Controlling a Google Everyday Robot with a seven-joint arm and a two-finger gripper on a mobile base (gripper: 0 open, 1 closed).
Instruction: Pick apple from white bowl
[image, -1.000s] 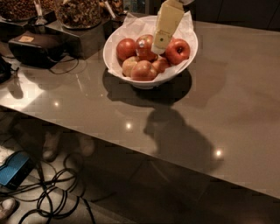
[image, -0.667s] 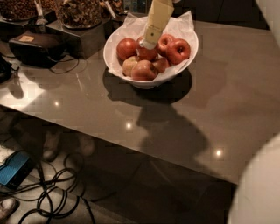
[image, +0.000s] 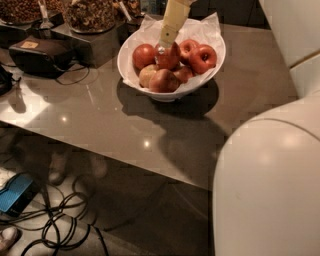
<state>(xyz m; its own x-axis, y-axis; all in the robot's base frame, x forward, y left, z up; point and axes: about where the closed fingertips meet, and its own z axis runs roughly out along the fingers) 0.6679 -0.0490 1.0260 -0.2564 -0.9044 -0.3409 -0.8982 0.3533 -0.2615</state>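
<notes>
The white bowl (image: 131, 71), lined with crinkled white paper, stands at the back of the grey table (image: 100, 115) and holds several red and yellowish apples. My gripper (image: 164, 46), cream-coloured, reaches down from the top edge into the bowl. Its tip rests on the top of a large dark-red apple (image: 170, 59) in the middle of the pile. I can make out a sticker on this apple. Other red apples lie to its left (image: 143, 55) and right (image: 203, 58).
Dark containers of nuts (image: 90, 15) and a black device (image: 40, 56) stand to the left of the bowl. My white arm body (image: 270, 185) fills the right foreground. Cables (image: 60, 227) and a blue object (image: 17, 192) lie on the floor below the table's front edge.
My gripper has moved left and down, from over the bowl's right side to the middle apple. My white arm body has swung into view on the right.
</notes>
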